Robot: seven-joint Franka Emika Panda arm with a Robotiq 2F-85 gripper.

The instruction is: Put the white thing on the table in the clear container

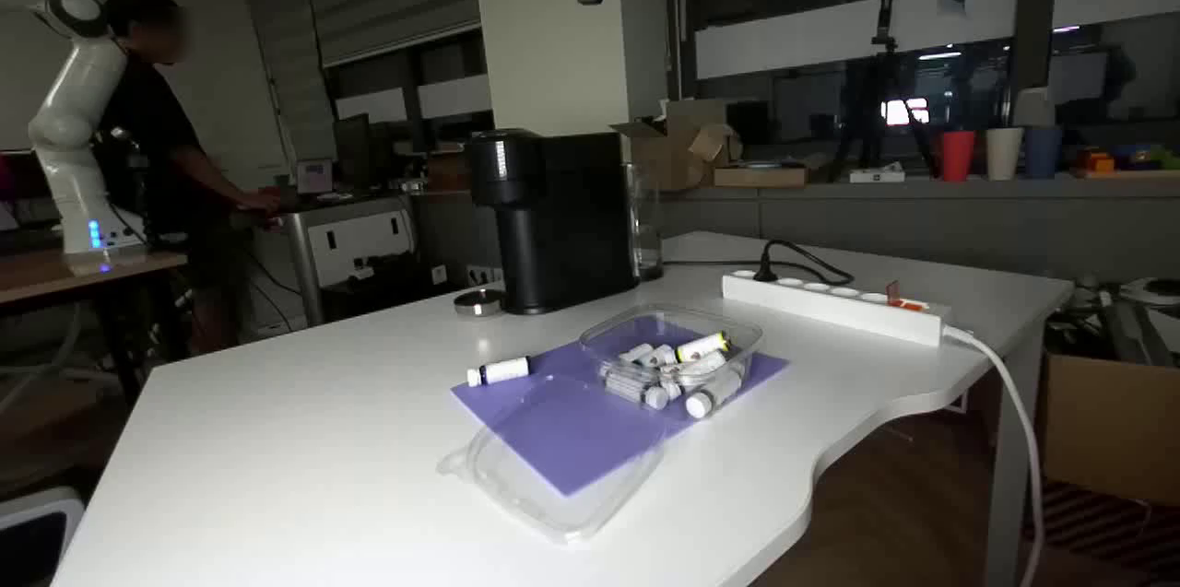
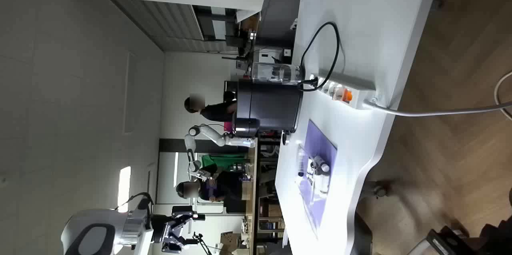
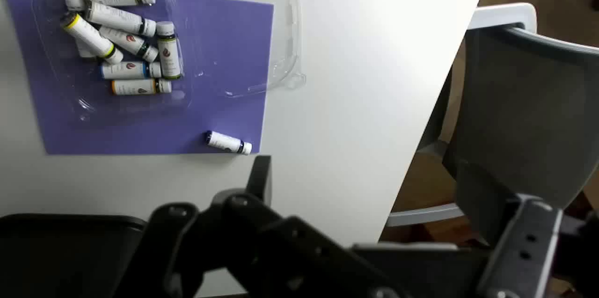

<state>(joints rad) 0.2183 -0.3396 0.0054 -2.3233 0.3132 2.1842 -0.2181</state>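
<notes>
One white vial [image 3: 228,142] lies on its side at the edge of the purple sheet [image 3: 234,50], near a corner — outside the clear container [image 3: 89,86], where several similar vials [image 3: 120,18] are heaped. The gripper [image 2: 195,229] hangs high, jaws spread wide — nothing between them. A clear lid [image 3: 283,19] overlaps the sheet's border, just beside the container.
</notes>
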